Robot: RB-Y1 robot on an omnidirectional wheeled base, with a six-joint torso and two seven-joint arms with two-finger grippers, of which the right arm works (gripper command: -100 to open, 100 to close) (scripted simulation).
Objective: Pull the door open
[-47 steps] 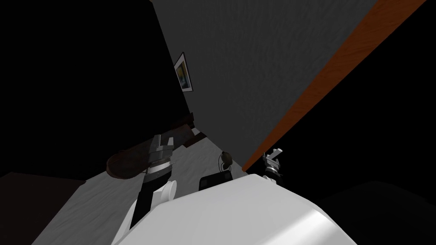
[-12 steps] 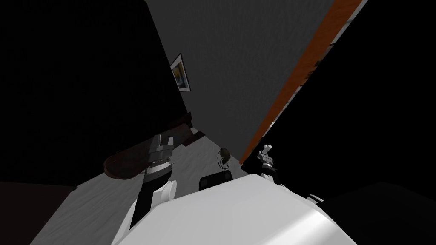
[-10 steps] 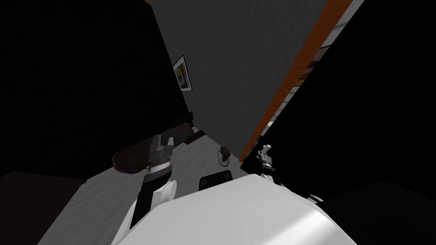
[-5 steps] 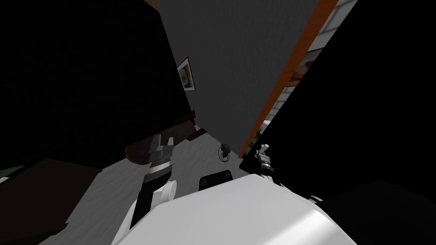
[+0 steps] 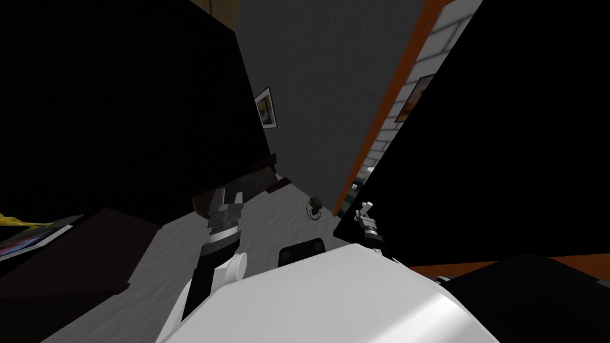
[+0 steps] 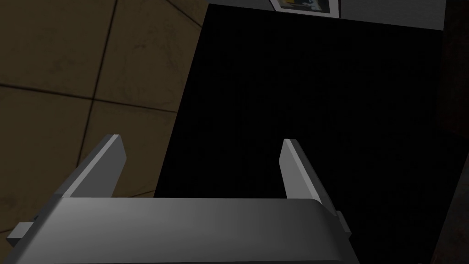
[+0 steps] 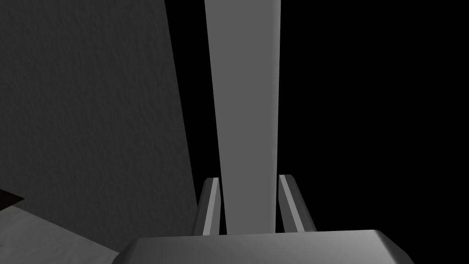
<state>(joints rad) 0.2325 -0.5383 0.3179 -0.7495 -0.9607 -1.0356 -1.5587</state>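
- Left gripper (image 5: 229, 198): raised ahead of the chest, fingers spread wide with nothing between them. A tan tiled surface (image 6: 68, 91) and a black area lie beyond its tips.
- Framed picture (image 5: 266, 108): hangs on the grey wall (image 5: 321, 89), well beyond the left gripper.
- Orange door frame (image 5: 387, 119): just beyond the right gripper's tips. A white brick wall (image 5: 417, 77) shows in the gap past it.
- Right gripper (image 5: 364, 209): fingers narrow, pressing both sides of the door's light grey handle bar. The bar runs straight away from the fingertips.

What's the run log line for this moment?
right claw: shut on grey bar | left claw: open | orange frame: gap beside it shows brick wall
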